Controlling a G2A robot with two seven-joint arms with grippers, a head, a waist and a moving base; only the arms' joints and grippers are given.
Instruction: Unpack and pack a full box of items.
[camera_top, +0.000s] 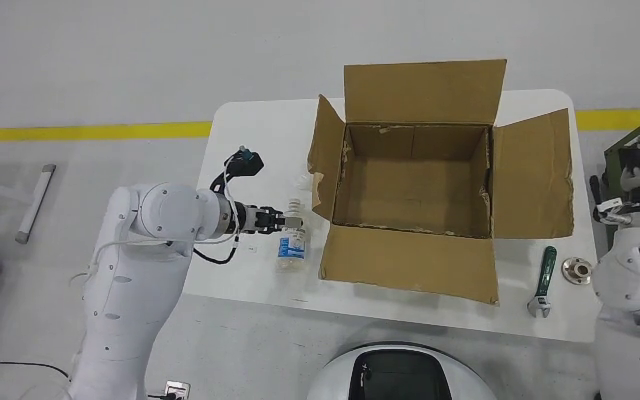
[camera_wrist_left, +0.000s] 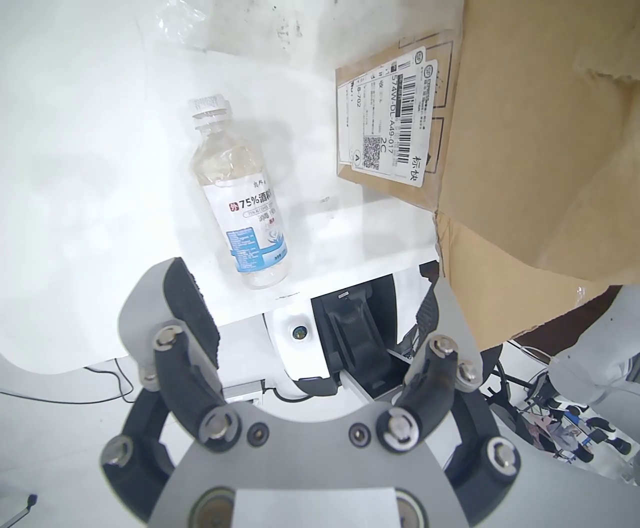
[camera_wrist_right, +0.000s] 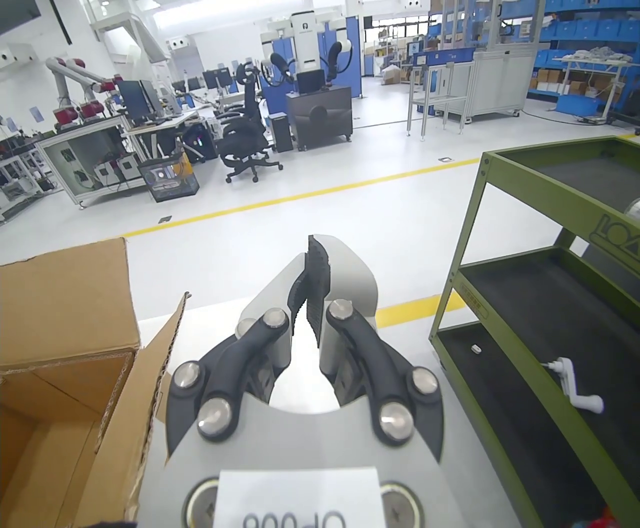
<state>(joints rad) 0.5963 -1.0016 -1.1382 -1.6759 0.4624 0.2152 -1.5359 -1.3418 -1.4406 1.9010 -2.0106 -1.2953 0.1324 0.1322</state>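
Left of the box (camera_top: 410, 262), on the white desk (camera_top: 250, 130), the clear bottle (camera_top: 291, 242) lies on its side, white cap toward the far side, w/ a blue-and-white label round its body. It sits just beside the box's near-left corner, a small gap to the cardboard. L tool (camera_wrist_left: 305, 277) is just left of the bottle, jaws wide, nothing between them; the bottle lies beyond it, not in its grip. Box stands mid-desk, all 4 flaps folded out, bare cardboard floor showing; shipping label (camera_wrist_left: 395, 125) on its left wall. R tool (camera_wrist_right: 314, 280) is over the desk's right end, btwn the box's right flap and a green cart (camera_wrist_right: 464, 245), pads pressed together, holding nothing. Near-right part of desk: green-handled wrench (camera_top: 542, 282) lying flat, round metal fitting (camera_top: 576, 268) just right of it, not touching.
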